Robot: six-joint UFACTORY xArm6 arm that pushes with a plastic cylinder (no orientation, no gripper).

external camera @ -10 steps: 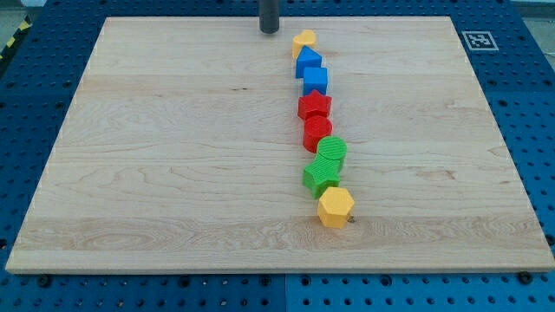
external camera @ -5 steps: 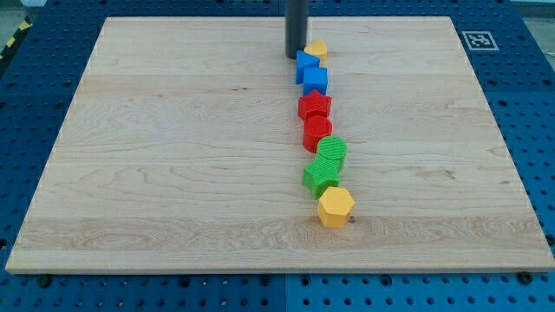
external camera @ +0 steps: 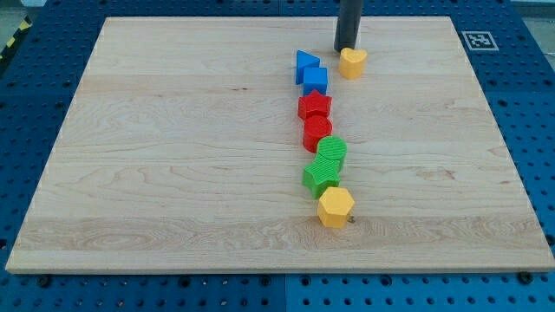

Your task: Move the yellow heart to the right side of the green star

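Note:
The yellow heart lies near the view's top, to the right of the blue triangle. My tip touches the heart's upper left edge. The green star lies lower in the column of blocks, below a green round block and above a yellow hexagon. The heart is far above the star and slightly to its right.
A column of blocks runs down the board's middle: the blue triangle, a blue cube, a red star, a red block, then the green ones and the yellow hexagon. A marker tag sits at the board's top right corner.
My tip moved from the view's top left of the heart rightward and pushed the yellow heart to the right, away from the blue triangle. The other blocks stayed in place.

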